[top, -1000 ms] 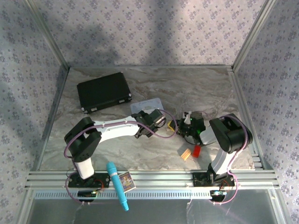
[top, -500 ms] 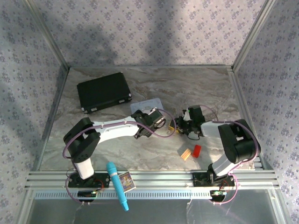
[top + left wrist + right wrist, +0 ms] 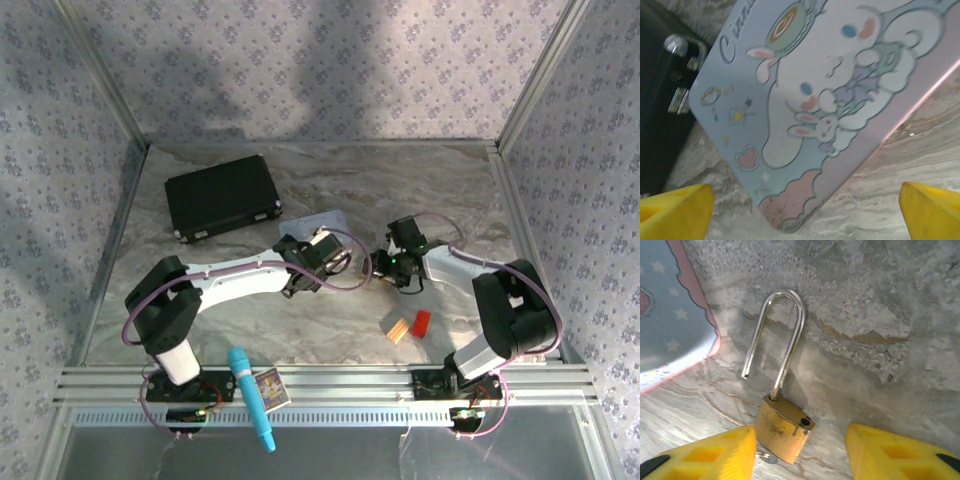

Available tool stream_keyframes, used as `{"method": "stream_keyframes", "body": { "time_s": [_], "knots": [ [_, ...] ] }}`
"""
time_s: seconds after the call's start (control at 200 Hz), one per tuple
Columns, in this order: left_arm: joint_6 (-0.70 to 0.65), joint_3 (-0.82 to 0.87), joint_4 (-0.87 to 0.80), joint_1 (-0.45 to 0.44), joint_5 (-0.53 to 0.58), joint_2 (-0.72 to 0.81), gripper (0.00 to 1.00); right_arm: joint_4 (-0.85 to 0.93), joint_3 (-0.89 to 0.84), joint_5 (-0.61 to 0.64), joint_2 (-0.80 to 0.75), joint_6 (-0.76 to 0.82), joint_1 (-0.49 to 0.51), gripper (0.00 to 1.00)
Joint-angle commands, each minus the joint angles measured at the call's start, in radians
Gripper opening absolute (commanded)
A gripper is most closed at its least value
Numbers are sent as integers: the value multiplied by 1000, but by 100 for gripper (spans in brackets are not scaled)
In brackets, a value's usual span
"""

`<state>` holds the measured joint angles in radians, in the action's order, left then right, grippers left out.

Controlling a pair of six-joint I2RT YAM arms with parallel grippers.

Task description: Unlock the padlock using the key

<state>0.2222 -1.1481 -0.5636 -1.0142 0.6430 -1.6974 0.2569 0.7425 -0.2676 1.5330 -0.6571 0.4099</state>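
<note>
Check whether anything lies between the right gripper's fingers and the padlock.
Nothing visible does. The padlock lies on bare marble between the right gripper's open yellow fingers, its shackle free at one end; the pastel tin sits off to the side.

Black case [image 3: 222, 196] lies at 10 o'clock on the marble table [image 3: 400, 180]. Pastel tin [image 3: 825, 100] sits near centre. Tan block [image 3: 397, 329] and red block [image 3: 421, 321] lie side by side at 4 o'clock.

The marble table [image 3: 400, 190] held a black case [image 3: 222, 196], a tin [image 3: 830, 90], the padlock [image 3: 784, 427], a tan block [image 3: 398, 329], a red block [image 3: 421, 321].
</note>
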Motion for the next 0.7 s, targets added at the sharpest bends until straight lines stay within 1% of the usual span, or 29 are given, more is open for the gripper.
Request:
{"method": "stream_keyframes", "body": {
  "time_s": [0.0, 0.15, 0.235, 0.285, 0.39, 0.53, 0.695],
  "knots": [
    [118, 10, -61, 6, 79, -19, 97, 180, 49, 175, 21, 16, 45, 57],
    [193, 52, -33, 31, 97, -7, 98, 206, 114, 242, 115, 20, 99, 59],
    [214, 73, -24, 46, 106, -2, 98, 226, 132, 282, 141, 20, 126, 59],
    [220, 94, -2, 56, 93, 12, 98, 230, 130, 293, 145, 21, 135, 59],
    [223, 135, 40, 89, 52, 41, 98, 238, 106, 301, 122, 20, 137, 59],
    [208, 154, 65, 119, 35, 68, 98, 245, 67, 302, 66, 21, 123, 59],
    [190, 145, 61, 139, 36, 60, 98, 274, 55, 311, 29, 20, 107, 58]
  ]
}}
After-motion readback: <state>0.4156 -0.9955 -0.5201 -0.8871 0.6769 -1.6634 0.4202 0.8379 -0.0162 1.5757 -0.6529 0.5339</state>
